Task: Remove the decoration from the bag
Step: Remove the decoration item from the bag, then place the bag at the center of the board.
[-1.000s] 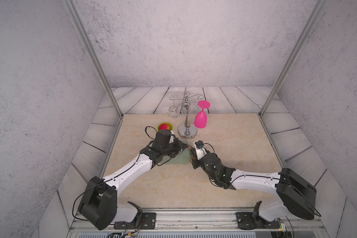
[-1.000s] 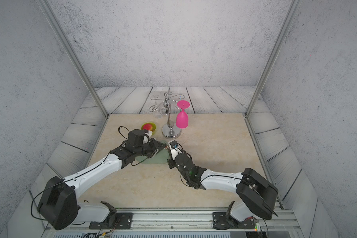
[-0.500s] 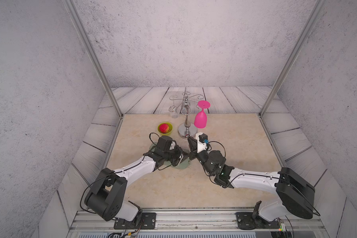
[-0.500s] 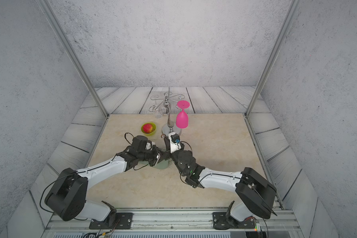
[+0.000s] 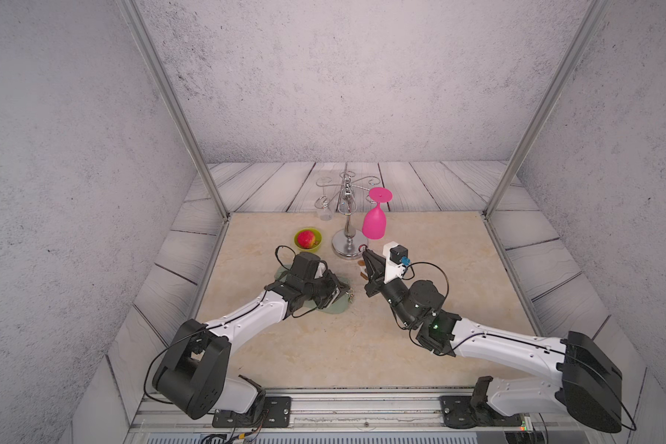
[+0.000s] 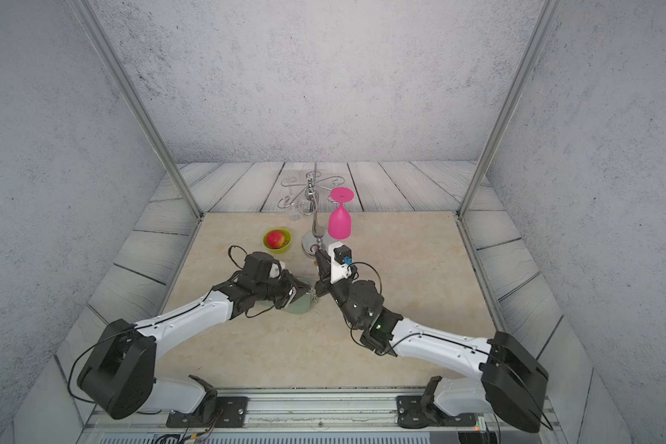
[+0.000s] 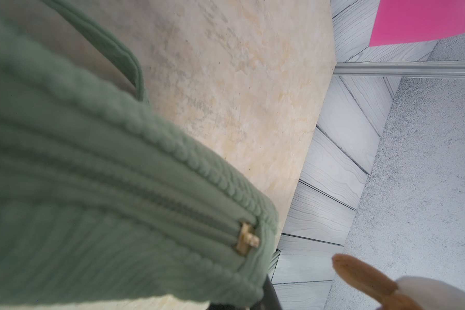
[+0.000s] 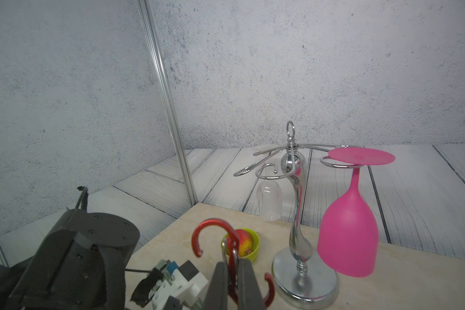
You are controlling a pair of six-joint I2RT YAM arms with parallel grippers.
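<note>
Okay, top views first. The right gripper (image 5: 365,254) is raised near the foot of the glass rack (image 5: 346,246) and pressed together on the clasp. The decoration (image 5: 363,274) dangles under it, apart from the bag (image 5: 339,308). The left gripper (image 5: 336,293) sits low on the bag, closed. It looks like it pinches the fabric near the metal ring (image 5: 350,295), but the fingers are mostly hidden. I judge the charm is off the ring, since a gap shows in both top views. Risk one: the rack foot and pink glass (image 5: 374,225) are just beside my right wrist, so a careless swing knocks them.

Left wrist: the bag fills the view, with the zipper pull (image 7: 247,239) at its end. The decoration's brown ear and white plush hang past that end, not touching. The ring is not visible here. Risk two: if I carry the charm low over this end, the hook could snag the ring or the zipper pull.

Right wrist: the jaws are shut on the thin wire gate of the red clasp (image 8: 212,222). The hook sticks up above the fingertips, and the plush is hidden below. Risk three: it's a narrow grip on thin wire, so the clasp may pivot or slip out. Then the charm drops, maybe toward the bowl (image 8: 255,242).
</note>
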